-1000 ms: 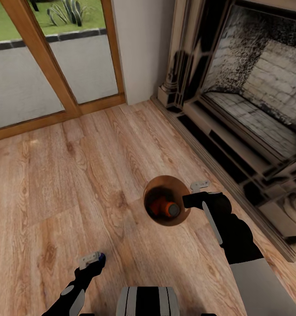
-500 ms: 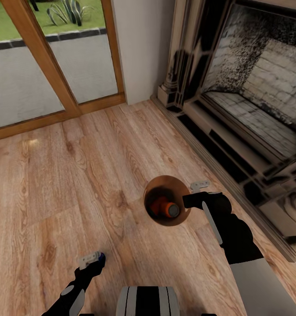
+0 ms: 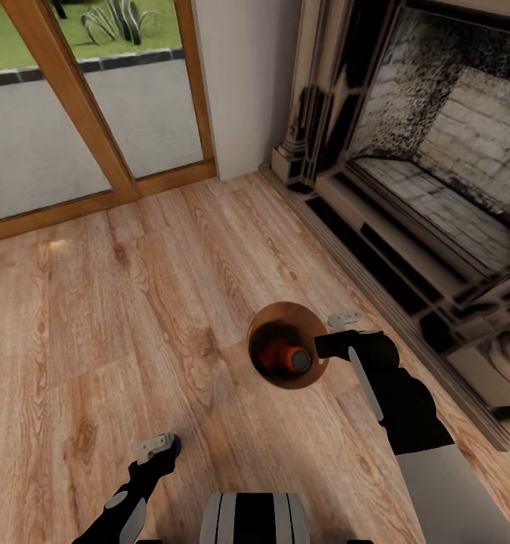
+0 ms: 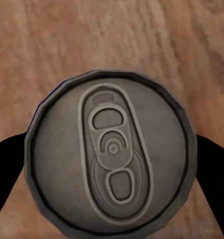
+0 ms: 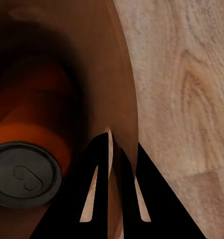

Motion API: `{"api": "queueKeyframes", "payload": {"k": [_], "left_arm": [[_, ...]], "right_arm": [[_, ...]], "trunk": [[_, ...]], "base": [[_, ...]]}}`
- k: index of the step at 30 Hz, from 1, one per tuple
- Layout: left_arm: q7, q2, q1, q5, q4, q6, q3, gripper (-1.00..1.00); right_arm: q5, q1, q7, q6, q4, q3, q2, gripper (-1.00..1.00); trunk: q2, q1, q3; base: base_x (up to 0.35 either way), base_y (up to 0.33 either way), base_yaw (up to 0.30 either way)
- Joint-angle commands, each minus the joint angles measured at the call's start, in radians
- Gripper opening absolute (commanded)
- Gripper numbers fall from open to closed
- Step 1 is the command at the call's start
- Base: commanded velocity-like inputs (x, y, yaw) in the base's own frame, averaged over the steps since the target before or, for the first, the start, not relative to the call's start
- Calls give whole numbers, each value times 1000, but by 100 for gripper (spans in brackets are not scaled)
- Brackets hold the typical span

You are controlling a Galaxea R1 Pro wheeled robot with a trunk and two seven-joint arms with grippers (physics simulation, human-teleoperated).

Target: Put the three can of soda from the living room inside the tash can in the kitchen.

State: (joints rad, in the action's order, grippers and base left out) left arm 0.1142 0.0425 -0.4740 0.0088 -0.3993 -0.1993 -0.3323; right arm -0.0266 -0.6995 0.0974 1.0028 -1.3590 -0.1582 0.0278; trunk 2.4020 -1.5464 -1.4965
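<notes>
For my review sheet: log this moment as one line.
left gripper: shut on blue soda can | right gripper: shut on copper bin rim | orange can in bin

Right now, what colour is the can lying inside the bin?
Orange, with a dark grey top; the right wrist view shows it best.

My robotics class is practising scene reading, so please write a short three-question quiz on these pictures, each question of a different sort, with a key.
1. True or false: an orange soda can lies inside the trash can.
2. Multiple choice: what does the left end effector hold? A) an orange can B) the blue soda can C) nothing
3. Fill in: the right end effector grips the trash can's ____.

Key
1. True; the right wrist view shows it in the bin's dark inside.
2. B; its grey top sits between the black fingers.
3. Rim; the fingers close on the copper wall.
</notes>
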Motion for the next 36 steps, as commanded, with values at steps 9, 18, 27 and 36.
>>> {"api": "queueKeyframes", "payload": {"k": [9,18,27,36], "left_arm": [[-1,0,0,-1,0,0,-1,-100],[-1,0,0,-1,0,1,1,-100],[-1,0,0,-1,-1,3,1,-100],[1,0,0,-1,-1,3,1,-100]], "right_arm": [[27,0,7,1,0,-1,0,-100],[27,0,7,1,0,0,0,-100],[28,0,7,0,1,0,0,-100],[28,9,6,-1,7,0,-2,-100]], "trunk": [[-49,27,22],[-112,61,50],[-175,96,79],[-238,130,119]], "base": [[0,0,0],[0,0,0],[0,0,0],[0,0,0]]}}
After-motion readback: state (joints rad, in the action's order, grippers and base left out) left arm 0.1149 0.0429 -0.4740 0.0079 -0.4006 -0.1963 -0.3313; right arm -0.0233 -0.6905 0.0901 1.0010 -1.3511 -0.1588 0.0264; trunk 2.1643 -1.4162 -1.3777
